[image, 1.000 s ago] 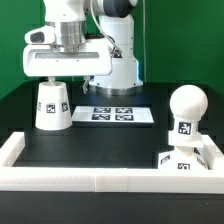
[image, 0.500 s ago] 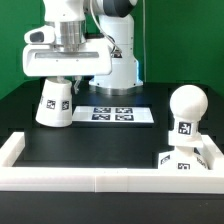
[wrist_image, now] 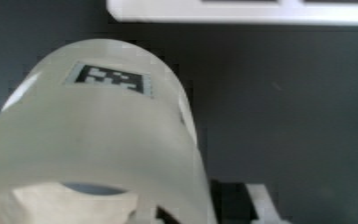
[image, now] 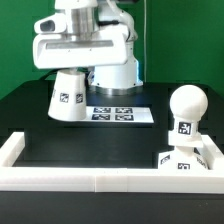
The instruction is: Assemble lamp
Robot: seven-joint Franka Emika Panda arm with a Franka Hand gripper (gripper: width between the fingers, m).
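Note:
The white tapered shade (image: 68, 97) hangs tilted just above the black table, at the exterior view's left of the marker board. My gripper (image: 78, 72) is shut on its upper rim from above. In the wrist view the shade (wrist_image: 105, 130) fills much of the picture's left half, tag facing up, and one dark finger (wrist_image: 247, 203) shows outside its wall. The ball-headed bulb (image: 186, 108) stands on the flat square base (image: 184, 160) in the front corner at the exterior view's right, well away from my gripper.
The marker board (image: 118, 115) lies flat on the table behind the middle; its edge also shows in the wrist view (wrist_image: 247, 8). A low white wall (image: 100, 180) runs along the front and sides of the table. The robot's white pedestal (image: 115, 70) stands behind.
The shade stood upright on the table. Now it is lifted, tilted and shifted toward the exterior view's right with my gripper, which has risen. The bulb and base have not moved.

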